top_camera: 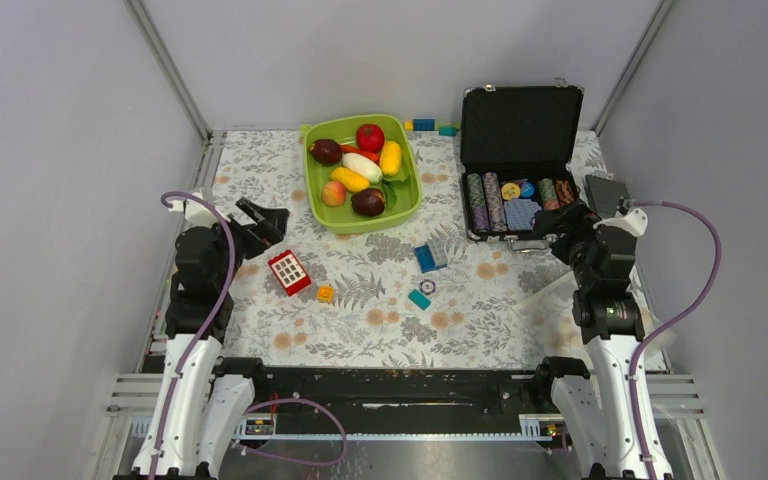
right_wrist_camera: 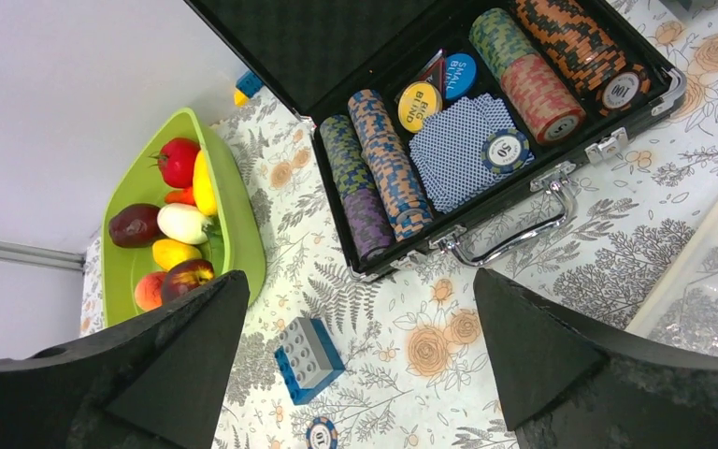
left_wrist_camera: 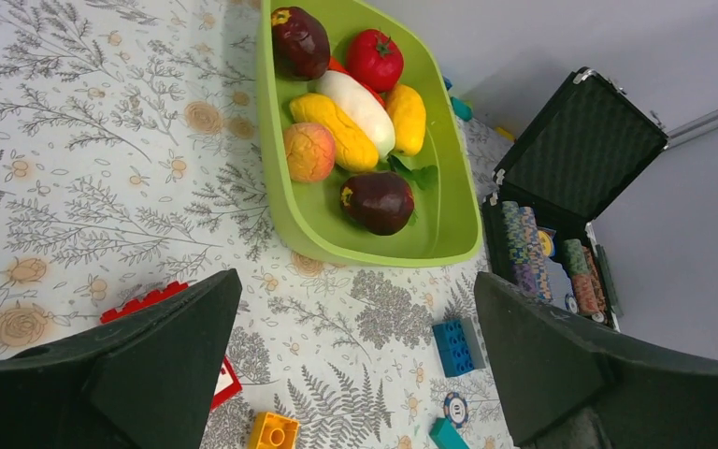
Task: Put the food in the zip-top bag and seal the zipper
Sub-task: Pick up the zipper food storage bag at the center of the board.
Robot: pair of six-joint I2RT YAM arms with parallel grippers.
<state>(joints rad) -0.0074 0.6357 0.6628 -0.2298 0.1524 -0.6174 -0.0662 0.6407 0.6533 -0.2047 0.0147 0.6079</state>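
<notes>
Food [top_camera: 360, 165] sits in green tray [top_camera: 407, 207], far on desk [top_camera: 380, 320]; bag [right_wrist_camera: 710, 299] lies at its right edge. I see left claw [left_wrist_camera: 355, 281] and right claw [right_wrist_camera: 360, 281] both spread, empty.

The left arm [top_camera: 198, 285] and right arm [top_camera: 607, 290] stand folded and well apart, both jaws spread wide and empty.

The food [top_camera: 360, 165] lay in a tray [top_camera: 406, 202] by the table's [top_camera: 260, 320] far edge; a case [top_camera: 520, 130] stood right of it, the zip-top bag [right_wrist_camera: 706, 290] near the right edge.
</notes>
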